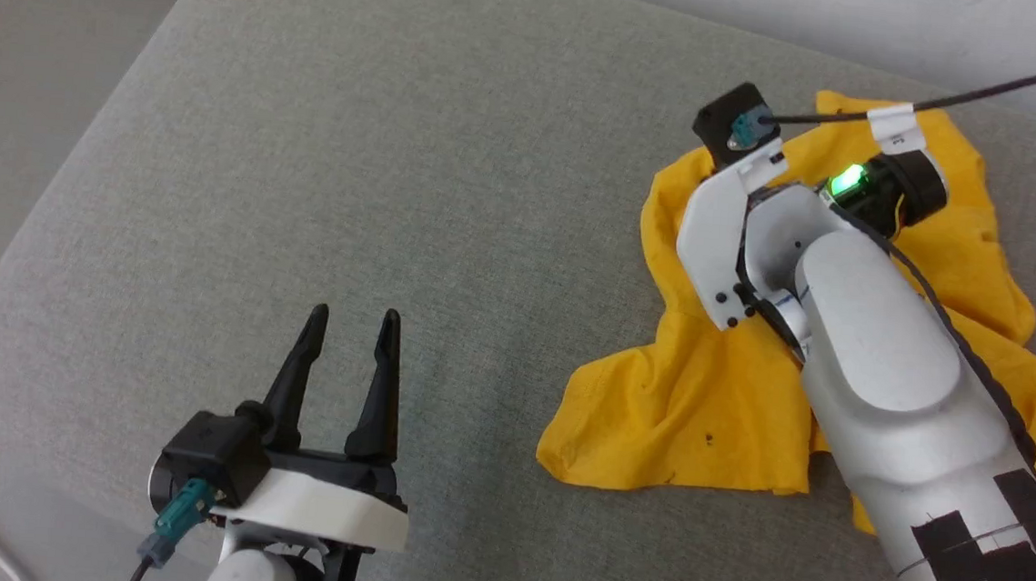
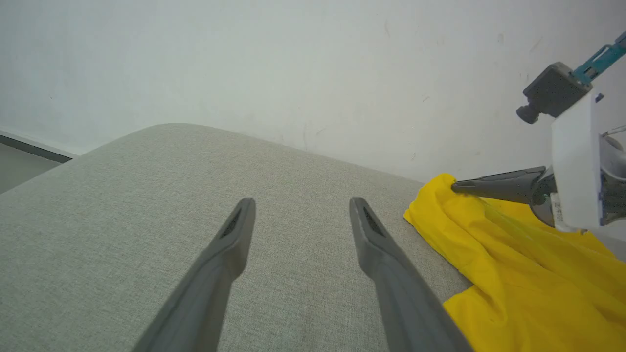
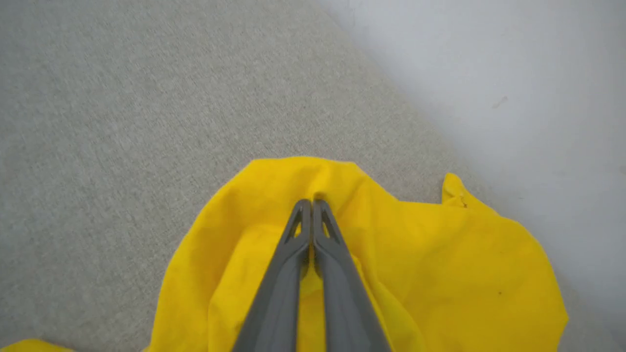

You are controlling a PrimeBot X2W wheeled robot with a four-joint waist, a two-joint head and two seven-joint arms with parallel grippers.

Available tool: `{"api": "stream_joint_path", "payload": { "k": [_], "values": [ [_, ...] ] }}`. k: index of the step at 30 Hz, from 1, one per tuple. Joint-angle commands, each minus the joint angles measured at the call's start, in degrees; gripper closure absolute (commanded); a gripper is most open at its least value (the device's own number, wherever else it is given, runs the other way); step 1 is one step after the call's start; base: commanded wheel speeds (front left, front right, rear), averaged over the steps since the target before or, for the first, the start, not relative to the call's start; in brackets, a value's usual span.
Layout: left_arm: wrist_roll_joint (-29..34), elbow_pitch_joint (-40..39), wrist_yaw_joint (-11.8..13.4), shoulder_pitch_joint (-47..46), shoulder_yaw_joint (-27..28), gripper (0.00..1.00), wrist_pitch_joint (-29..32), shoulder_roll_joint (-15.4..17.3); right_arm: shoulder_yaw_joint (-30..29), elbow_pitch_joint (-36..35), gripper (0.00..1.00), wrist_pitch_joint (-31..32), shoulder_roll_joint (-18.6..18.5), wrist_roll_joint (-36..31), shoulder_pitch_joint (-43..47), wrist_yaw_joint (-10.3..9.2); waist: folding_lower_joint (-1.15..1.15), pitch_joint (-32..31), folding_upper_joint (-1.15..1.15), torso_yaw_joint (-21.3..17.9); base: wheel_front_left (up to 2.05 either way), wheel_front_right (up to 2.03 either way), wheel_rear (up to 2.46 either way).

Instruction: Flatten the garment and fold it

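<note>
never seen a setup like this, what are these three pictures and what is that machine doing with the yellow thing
It is a two-armed robot, seen through three of its cameras. One looks down from its head; the others sit on each wrist, looking along that arm's two long dark fingers. A crumpled bright yellow cotton garment lies on a grey fabric cushion near a pale wall. The right gripper has its fingers shut, pinching a fold near the garment's far edge. The left gripper hangs open over bare cushion, holding nothing.
</note>
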Motion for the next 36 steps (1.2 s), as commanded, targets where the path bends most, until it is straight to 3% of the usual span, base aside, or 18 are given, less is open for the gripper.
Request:
{"api": "stream_joint_path", "payload": {
  "k": [1,9,18,24,28,32,36],
  "values": [
    [-0.39,0.24,0.53,-1.20,-0.23,0.00,-0.27,-0.09,0.16,2.10,0.00,-1.19,0.09,-0.11,-0.44,-0.05,-0.01,1.59,0.00,1.20,0.00,0.00,0.00],
    [0.83,-0.01,0.46,-0.96,1.13,0.00,-0.27,-0.09,-0.98,0.65,0.00,-8.78,0.12,4.20,-1.02,-0.05,-0.01,0.05,0.00,-2.79,0.00,0.00,0.00],
    [3.49,-1.42,0.31,1.85,3.79,0.00,-0.27,-0.09,-13.55,-14.03,0.00,-14.89,-0.05,2.01,10.95,-0.05,-0.01,-4.67,0.00,-8.69,0.00,0.00,0.00],
    [4.80,-2.33,0.22,4.50,5.06,0.00,-0.27,-0.09,-26.55,-36.12,0.00,-16.84,0.08,-0.96,30.41,-0.05,-0.01,-6.75,0.00,-11.99,0.00,0.00,0.00],
    [5.02,-3.23,-0.28,5.68,5.61,0.00,-0.27,-0.09,-32.01,-49.05,0.00,-18.89,0.11,1.34,44.42,-0.05,-0.01,-6.82,0.00,-13.83,0.00,0.00,0.00],
    [5.09,-3.63,-1.70,6.87,5.93,0.00,-0.27,-0.09,-34.59,-53.93,0.00,-22.45,0.12,5.06,56.26,-0.05,-0.01,-6.54,0.00,-15.17,0.00,0.00,0.00],
    [5.80,-4.13,-1.70,8.32,7.14,0.00,-0.27,-0.09,-35.35,-51.94,0.00,-26.88,0.13,10.75,62.77,-0.05,-0.01,-6.41,0.00,-16.40,0.00,0.00,0.00]
  ]
}}
